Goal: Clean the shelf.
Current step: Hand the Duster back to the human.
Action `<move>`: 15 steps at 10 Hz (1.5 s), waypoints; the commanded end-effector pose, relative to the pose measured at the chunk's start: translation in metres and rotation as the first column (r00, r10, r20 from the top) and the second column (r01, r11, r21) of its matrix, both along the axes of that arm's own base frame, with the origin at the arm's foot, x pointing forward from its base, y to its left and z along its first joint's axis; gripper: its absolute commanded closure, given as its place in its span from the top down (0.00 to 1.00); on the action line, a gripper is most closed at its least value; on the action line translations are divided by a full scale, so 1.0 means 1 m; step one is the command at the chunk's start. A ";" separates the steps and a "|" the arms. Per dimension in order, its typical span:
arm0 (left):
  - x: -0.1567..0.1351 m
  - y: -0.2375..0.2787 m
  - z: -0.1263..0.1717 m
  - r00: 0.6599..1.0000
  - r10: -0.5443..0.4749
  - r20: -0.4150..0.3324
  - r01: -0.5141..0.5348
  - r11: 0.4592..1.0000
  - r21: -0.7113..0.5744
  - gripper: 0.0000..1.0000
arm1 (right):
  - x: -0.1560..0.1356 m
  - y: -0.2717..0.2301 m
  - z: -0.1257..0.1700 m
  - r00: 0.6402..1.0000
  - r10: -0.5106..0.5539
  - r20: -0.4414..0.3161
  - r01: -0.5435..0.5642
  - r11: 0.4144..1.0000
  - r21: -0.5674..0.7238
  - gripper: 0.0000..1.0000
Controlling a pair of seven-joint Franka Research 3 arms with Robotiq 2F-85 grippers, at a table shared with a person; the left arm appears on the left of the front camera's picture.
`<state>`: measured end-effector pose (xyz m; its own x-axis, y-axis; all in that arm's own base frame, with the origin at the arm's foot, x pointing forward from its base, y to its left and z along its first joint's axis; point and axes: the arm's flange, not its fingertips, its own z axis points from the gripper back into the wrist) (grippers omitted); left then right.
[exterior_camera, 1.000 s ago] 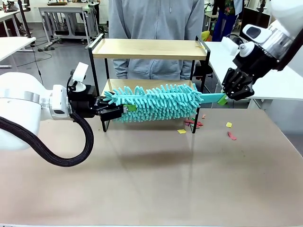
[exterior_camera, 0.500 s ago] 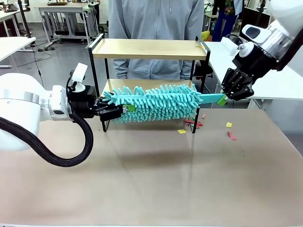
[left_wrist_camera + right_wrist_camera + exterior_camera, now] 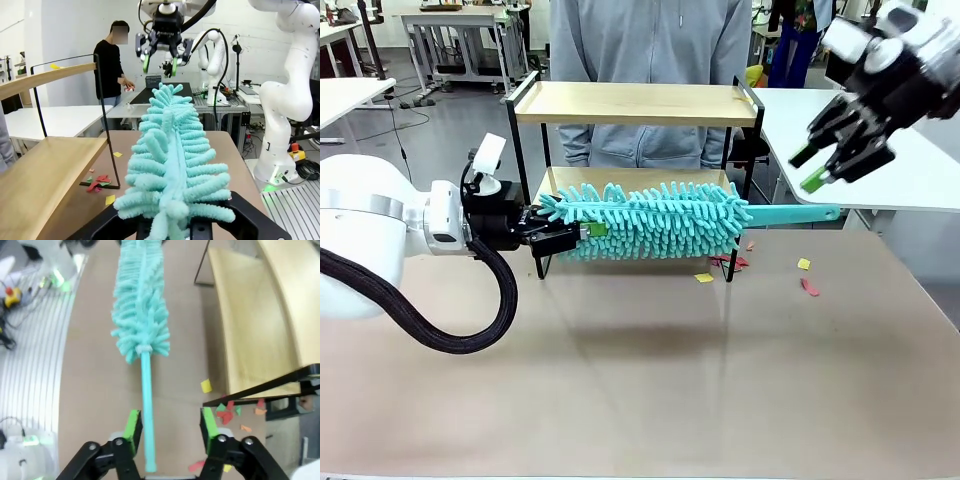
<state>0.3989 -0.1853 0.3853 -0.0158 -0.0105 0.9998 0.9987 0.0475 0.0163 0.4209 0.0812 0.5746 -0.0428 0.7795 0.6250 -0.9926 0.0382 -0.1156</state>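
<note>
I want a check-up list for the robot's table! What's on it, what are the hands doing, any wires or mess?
Surface: tan table, mostly bare.
Job's things: shelf at the far edge, both boards bare; teal fluffy duster held level in front of the lower board.
Clutter: coloured paper scraps on the table by the shelf's right leg.
Hands: left hand shut on the duster's fluffy end; right hand open, above the duster's handle end, apart from it.
Cables: black hose looping under the left arm.
Surroundings: a person in grey behind the shelf; white tables around.

Duster (image 3: 650, 220) tip apparently buried inside left tool (image 3: 558, 238)
</note>
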 end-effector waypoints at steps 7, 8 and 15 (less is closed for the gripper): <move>0.000 -0.001 0.002 1.000 -0.005 0.007 0.005 1.000 -0.001 0.00 | -0.028 -0.147 0.020 0.976 -0.211 -0.046 0.205 0.842 0.499 1.00; 0.000 -0.001 0.002 1.000 -0.005 0.007 0.005 1.000 -0.001 0.00 | -0.025 -0.149 0.019 0.972 -0.224 -0.078 0.233 0.841 0.489 1.00; -0.013 0.025 0.084 0.987 0.158 0.024 -0.154 0.980 -0.123 0.18 | -0.031 -0.152 0.029 0.970 -0.232 -0.069 0.237 0.856 0.460 1.00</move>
